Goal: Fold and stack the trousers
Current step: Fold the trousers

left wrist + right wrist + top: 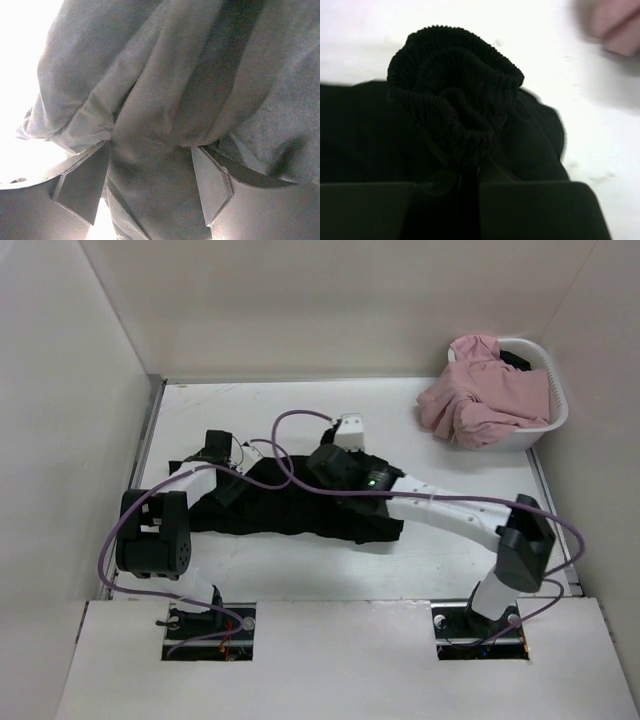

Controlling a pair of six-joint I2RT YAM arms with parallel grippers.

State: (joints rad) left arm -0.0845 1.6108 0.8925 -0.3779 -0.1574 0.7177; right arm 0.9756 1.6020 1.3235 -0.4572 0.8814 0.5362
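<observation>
Left tool (pixel 150 182): straddling bunched trousers (pixel 290 515)
Right tool (pixel 465 207): pinching their ribbed elastic edge
Far right: basket (pixel 556 412) holding pink garment (pixel 480 395)
Trousers: black, crumpled on surface (pixel 300 570)

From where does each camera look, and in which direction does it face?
Top external: above and behind the bases, looking down; left arm and right arm reach over the trousers.
Left wrist: on that wrist, facing along the left end effector, part open around the trousers.
Right wrist: likewise; right end effector pinches the waistband.
All three share the trousers.
</observation>
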